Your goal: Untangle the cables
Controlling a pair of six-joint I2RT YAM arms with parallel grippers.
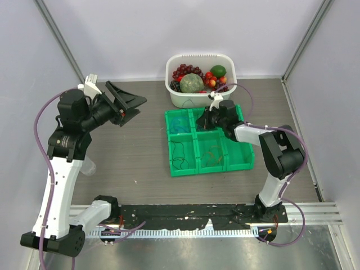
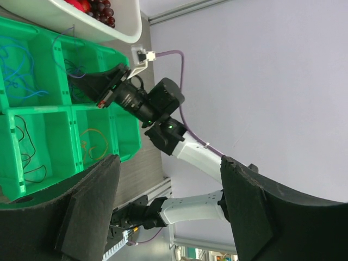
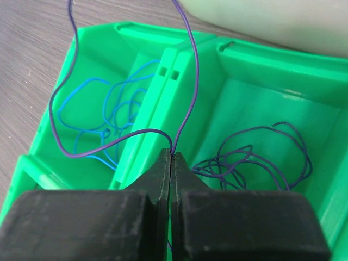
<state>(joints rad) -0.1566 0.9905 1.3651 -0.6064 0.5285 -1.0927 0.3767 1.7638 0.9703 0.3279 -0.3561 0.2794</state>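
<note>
A green compartment tray [image 1: 181, 171] holds thin cables. A blue one [image 3: 109, 106] lies in the back-left cell, a purple coil [image 3: 255, 157] in the cell beside it, a black one [image 1: 179, 154] front left and an orange one [image 1: 213, 152] front middle. My right gripper [image 3: 172, 155] is over the divider between the two back cells. It is shut on a purple cable [image 3: 191, 81] that loops up and out over the blue cell. In the top view the right gripper [image 1: 206, 120] is low over the tray. My left gripper [image 1: 127, 107] is open and empty, raised left of the tray.
A white tub [image 1: 194, 100] of fruit stands just behind the tray, close to the right gripper. The left wrist view shows the tray [image 2: 73, 136], the right arm [image 2: 163, 103] and my open fingers [image 2: 92, 206]. A black rail [image 1: 197, 216] runs along the near edge.
</note>
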